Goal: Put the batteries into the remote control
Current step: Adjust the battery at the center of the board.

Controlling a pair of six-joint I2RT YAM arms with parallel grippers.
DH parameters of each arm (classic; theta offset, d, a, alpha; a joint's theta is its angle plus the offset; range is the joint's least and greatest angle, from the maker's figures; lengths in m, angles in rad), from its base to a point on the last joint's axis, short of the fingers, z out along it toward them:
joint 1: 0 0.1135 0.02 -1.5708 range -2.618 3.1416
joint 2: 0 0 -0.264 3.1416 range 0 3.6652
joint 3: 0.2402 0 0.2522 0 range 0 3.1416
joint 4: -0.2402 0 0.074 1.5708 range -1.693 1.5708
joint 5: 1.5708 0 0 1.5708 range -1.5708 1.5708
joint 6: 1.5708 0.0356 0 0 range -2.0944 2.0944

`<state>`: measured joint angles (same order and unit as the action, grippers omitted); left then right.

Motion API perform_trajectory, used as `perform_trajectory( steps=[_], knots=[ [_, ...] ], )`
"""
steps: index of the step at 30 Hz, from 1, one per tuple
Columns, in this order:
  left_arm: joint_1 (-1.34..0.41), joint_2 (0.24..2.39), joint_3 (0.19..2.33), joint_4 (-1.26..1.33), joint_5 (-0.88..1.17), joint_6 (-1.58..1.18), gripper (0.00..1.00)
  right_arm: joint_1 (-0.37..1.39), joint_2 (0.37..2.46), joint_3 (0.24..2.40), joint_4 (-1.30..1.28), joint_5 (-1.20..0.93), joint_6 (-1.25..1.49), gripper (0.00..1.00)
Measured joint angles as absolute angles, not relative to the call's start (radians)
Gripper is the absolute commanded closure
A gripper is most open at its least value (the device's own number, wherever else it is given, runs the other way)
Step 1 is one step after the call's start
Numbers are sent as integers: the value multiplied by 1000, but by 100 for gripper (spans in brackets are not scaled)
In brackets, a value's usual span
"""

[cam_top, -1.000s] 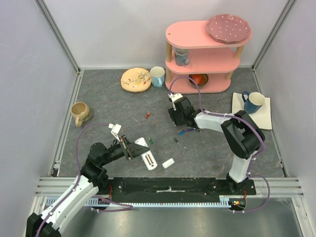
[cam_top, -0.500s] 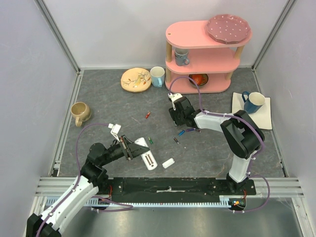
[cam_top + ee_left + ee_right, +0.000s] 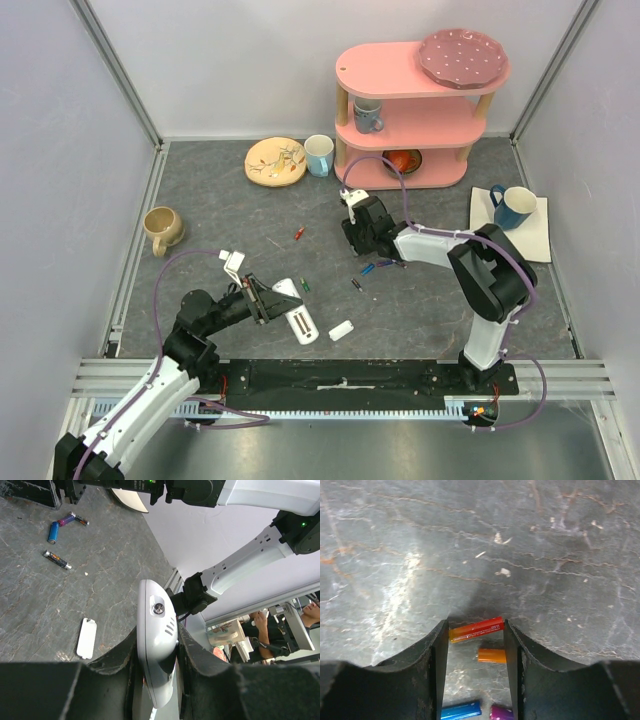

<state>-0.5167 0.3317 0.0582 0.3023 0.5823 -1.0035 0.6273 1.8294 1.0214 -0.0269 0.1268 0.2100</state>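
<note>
The left gripper (image 3: 262,302) clamps the remote control (image 3: 157,645) lower left of centre in the top view, its back cover (image 3: 341,329) off beside it. The right gripper (image 3: 475,632), mid-frame, pinches a red-orange battery (image 3: 476,629) end to end on the table (image 3: 200,210). No cell looks loaded yet, and the other batteries (image 3: 368,268) lie loose.

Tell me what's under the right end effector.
A red-orange battery lies on the table, spanning the gap between the right end effector's fingers. An orange battery, blue battery and purple battery lie nearer the camera. The fingers hide whatever is beneath them.
</note>
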Motion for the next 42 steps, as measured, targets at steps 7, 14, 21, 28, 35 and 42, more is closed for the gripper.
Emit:
perform_trajectory(
  steps=[7, 14, 21, 28, 35, 42],
  knots=[
    [-517, 321, 58, 303, 583, -1003, 98, 689, 1771, 1016, -48, 31, 100, 65],
    [-517, 292, 58, 308, 588, -1003, 98, 749, 1749, 1018, -94, -67, -125, 72],
    [-517, 255, 58, 306, 602, -1003, 98, 749, 1712, 1006, -139, -55, -152, 72],
    [-517, 245, 58, 301, 604, -1003, 98, 761, 1682, 1005, -165, -80, -188, 72],
    [-517, 211, 58, 277, 603, -1002, 98, 768, 1686, 1005, -174, -46, -140, 80],
    [-517, 210, 58, 256, 598, -996, 98, 767, 1688, 1043, -173, 52, 157, 93]
  ],
)
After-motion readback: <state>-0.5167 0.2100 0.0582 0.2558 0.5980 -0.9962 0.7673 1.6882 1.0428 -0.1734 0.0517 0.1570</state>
